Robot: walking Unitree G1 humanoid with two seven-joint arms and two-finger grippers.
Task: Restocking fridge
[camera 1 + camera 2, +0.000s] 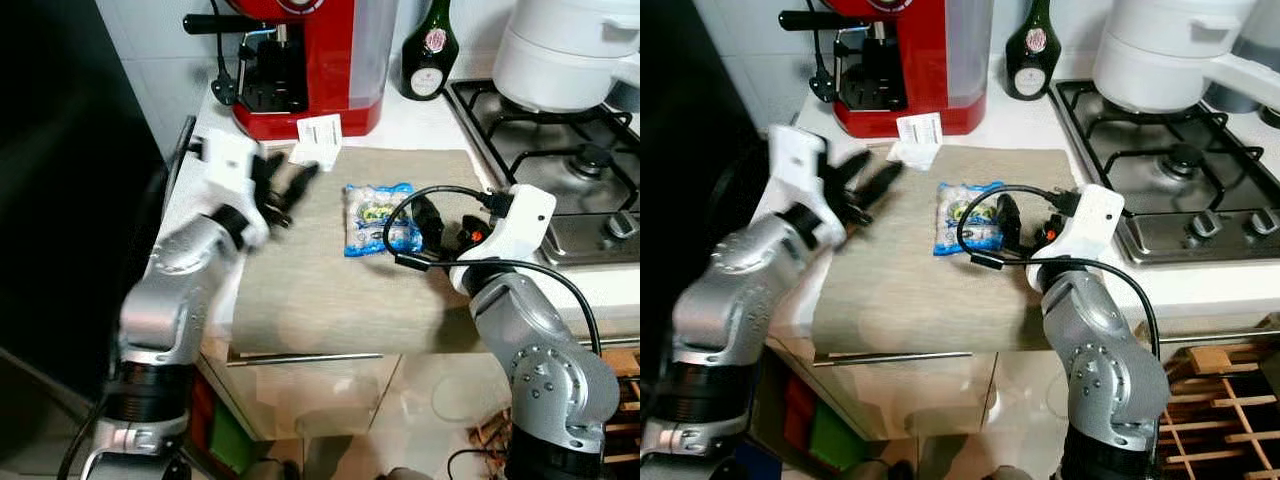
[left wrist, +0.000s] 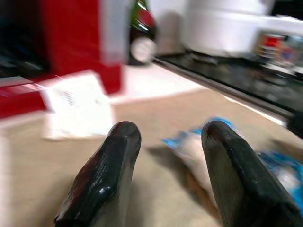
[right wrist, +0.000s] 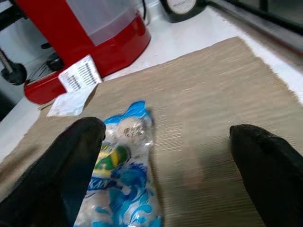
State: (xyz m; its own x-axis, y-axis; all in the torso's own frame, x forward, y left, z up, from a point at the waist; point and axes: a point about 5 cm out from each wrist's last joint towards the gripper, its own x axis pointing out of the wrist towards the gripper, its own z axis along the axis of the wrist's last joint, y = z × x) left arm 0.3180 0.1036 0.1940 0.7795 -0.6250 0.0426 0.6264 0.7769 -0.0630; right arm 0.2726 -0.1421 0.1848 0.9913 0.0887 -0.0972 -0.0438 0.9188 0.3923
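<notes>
Tabletop (image 1: 400,125) scene, claws over a beige mat (image 1: 330,290). Right claw (image 3: 165,165) spread wide and low above the mat; the blue-and-white food packet (image 1: 376,218) lies flat beneath and beside one of its fingers (image 3: 71,161). Left claw (image 2: 168,156), fingers parted and holding nothing, is blurred; the packet lies ahead of it, a white paper tag (image 1: 320,131) and red coffee machine (image 1: 310,60) beyond.

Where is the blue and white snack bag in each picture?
Left eye view: blue and white bag lies mid-mat, beside the right gripper.
Right eye view: same spot.
Left wrist view: blurred, past one finger.
Right wrist view: by one finger.
Shared landmark: red coffee machine.
</notes>
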